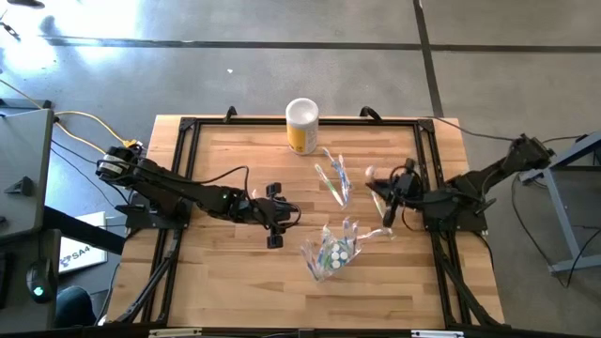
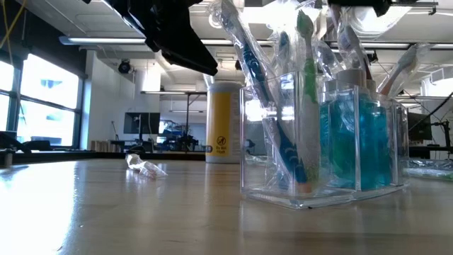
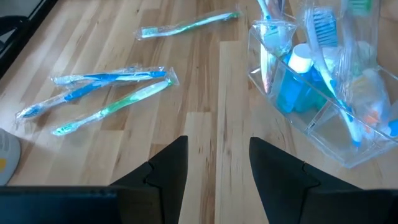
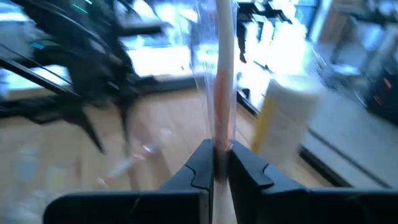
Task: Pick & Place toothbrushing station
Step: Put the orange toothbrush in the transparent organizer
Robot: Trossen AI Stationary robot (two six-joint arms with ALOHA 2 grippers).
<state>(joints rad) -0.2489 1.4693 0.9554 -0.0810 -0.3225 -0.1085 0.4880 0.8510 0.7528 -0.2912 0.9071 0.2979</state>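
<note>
A wrapped toothbrush (image 4: 221, 74) is pinched upright by the right gripper (image 4: 219, 163) beside the clear organizer (image 1: 331, 252); the left gripper (image 3: 217, 171) is held released over the table (image 3: 124, 155).

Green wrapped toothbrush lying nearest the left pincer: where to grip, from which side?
Judging by its pose, grip the green toothbrush mid-handle, coming from straight above with the open left pincer turned across its length. It lies flat on the table in crinkly wrap, close beside a blue one, so a low side approach would likely nudge both.
</note>
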